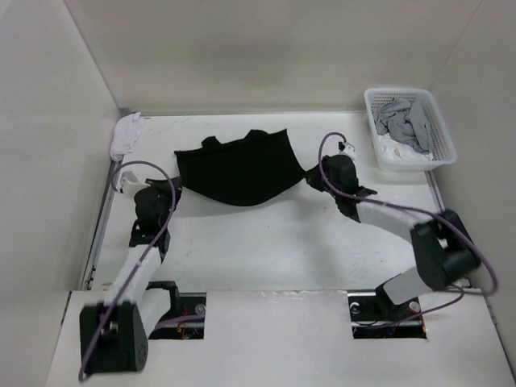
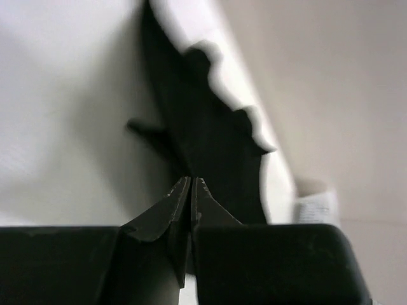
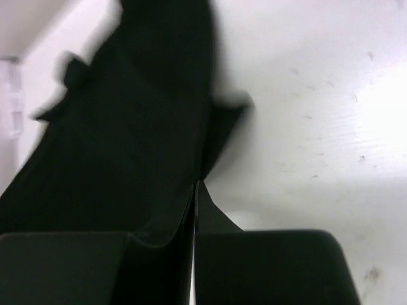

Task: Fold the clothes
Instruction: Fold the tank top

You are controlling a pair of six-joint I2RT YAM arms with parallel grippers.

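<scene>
Top external alone shows the plain black soft fabric shorts (image 1: 238,169) whole, near the far edge of the white table (image 1: 266,250). The left gripper (image 1: 175,188) and right gripper (image 1: 310,177) pinch its ends, which the wrist views blur.

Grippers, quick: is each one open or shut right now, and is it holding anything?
Left gripper: closed, pinching the left corner of the black garment.
Right gripper: closed on the black garment's right edge.
</scene>
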